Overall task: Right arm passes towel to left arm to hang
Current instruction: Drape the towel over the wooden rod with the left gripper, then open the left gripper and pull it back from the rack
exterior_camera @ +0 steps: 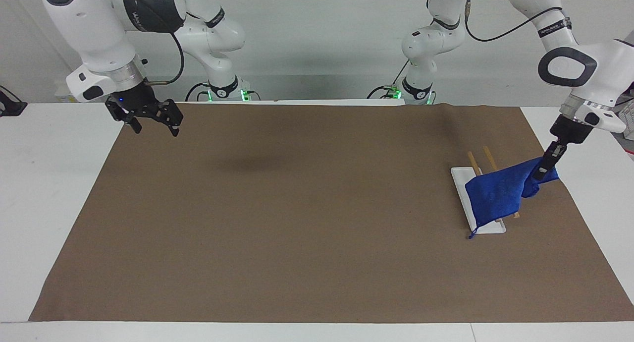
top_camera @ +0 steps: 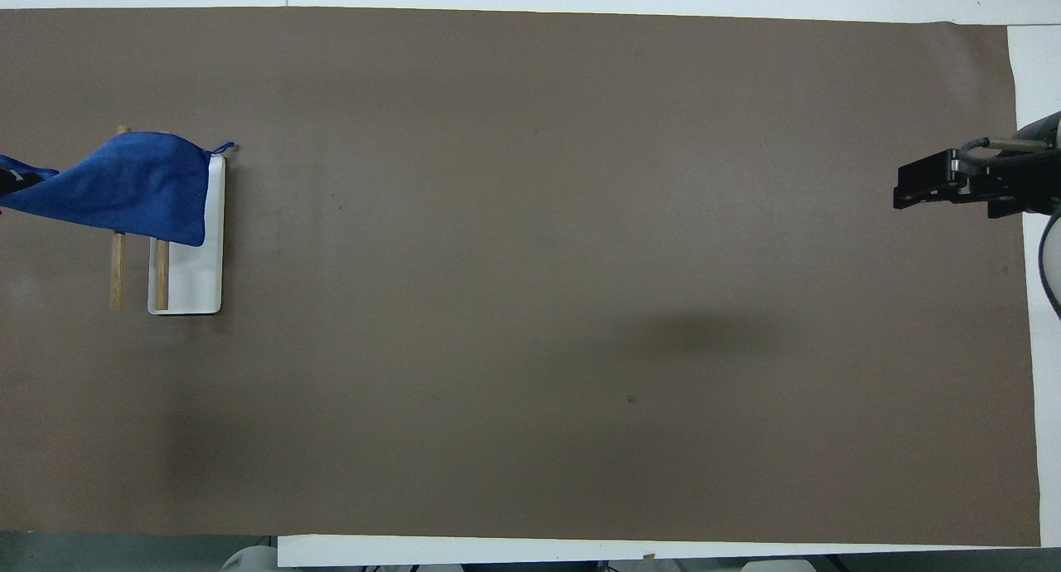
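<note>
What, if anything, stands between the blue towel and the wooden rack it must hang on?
Nothing visible does. The left gripper holds one corner of the towel, which is draped over the rack's wooden rails above the white base. The right gripper waits over the table's other end.

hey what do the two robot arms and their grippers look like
Both arms are glossy white with dark joint caps, silver wrist rings and black cables. The right gripper is black and wide-fingered. The left gripper is black and slim.
</note>
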Controlling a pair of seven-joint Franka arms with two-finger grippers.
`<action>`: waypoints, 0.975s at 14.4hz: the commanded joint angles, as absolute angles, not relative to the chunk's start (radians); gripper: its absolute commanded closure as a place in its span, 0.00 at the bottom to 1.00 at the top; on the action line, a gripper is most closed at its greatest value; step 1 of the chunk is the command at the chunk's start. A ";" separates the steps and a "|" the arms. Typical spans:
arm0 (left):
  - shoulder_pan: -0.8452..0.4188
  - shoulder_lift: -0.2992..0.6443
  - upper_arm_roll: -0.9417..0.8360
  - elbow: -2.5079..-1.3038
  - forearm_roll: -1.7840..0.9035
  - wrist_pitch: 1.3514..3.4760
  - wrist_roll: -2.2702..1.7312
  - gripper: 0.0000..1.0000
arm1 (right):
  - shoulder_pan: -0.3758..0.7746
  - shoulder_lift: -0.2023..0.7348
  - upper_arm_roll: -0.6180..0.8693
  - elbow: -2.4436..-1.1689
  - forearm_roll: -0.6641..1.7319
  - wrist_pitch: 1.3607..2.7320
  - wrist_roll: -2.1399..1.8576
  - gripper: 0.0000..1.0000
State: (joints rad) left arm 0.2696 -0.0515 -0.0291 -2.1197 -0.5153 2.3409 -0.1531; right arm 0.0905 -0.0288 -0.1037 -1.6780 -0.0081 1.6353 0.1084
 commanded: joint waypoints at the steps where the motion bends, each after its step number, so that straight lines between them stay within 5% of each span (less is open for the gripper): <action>1: 0.265 -0.086 -0.034 -2.149 -0.503 2.336 -0.258 1.00 | 0.091 -0.029 -0.103 -1.672 -0.020 1.617 0.095 0.00; 9: 0.281 -0.068 -0.034 -2.152 -0.269 2.355 -0.175 0.90 | 0.081 -0.031 -0.103 -1.677 -0.018 1.614 0.095 0.00; 10: 0.281 -0.061 -0.034 -2.146 -0.268 2.355 -0.161 0.74 | 0.083 -0.031 -0.103 -1.678 -0.018 1.614 0.095 0.00; 12: 0.276 -0.057 -0.034 -2.138 -0.267 2.352 -0.164 0.00 | 0.083 -0.031 -0.103 -1.677 -0.018 1.614 0.095 0.00; 14: 0.275 -0.049 -0.034 -2.091 -0.261 2.336 -0.163 0.00 | 0.081 -0.031 -0.103 -1.678 -0.018 1.614 0.095 0.00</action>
State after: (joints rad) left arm 0.2704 -0.0581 -0.0311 -2.1333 -0.2872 2.3433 -0.1729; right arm 0.0879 -0.0288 -0.1057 -1.6783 -0.0081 1.6256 0.1084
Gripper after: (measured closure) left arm 0.489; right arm 0.000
